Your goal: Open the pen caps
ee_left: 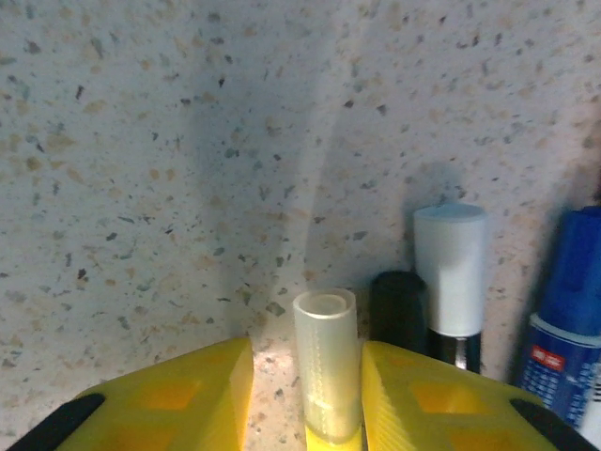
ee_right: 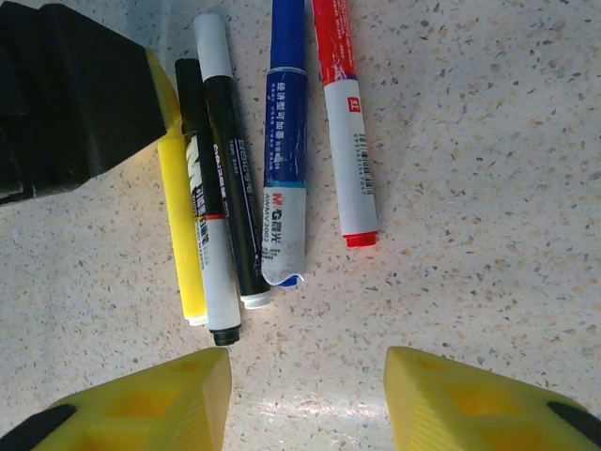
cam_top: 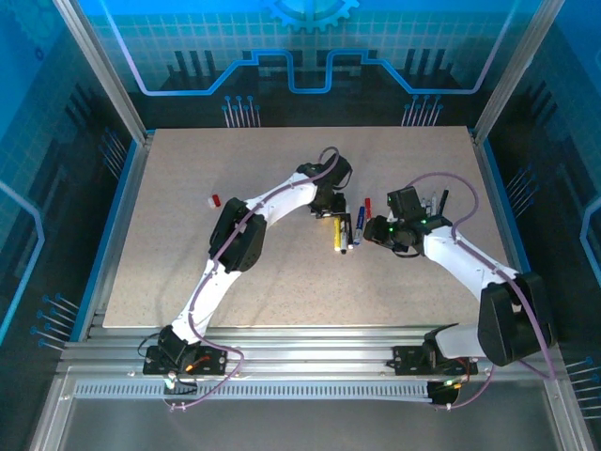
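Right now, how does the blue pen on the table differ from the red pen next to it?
The blue pen looks thicker than the red pen. The blue pen is wrapped in a blue label with a white near end; the red pen has a white barrel with a small red near end. Both lie flat on the table, side by side.

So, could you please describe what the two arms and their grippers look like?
Both the left arm and right arm have white links with bulky black joint housings, and a mauve cable loops along each. The fingers are yellow wedge-shaped blocks with black inserts at their outer corners.
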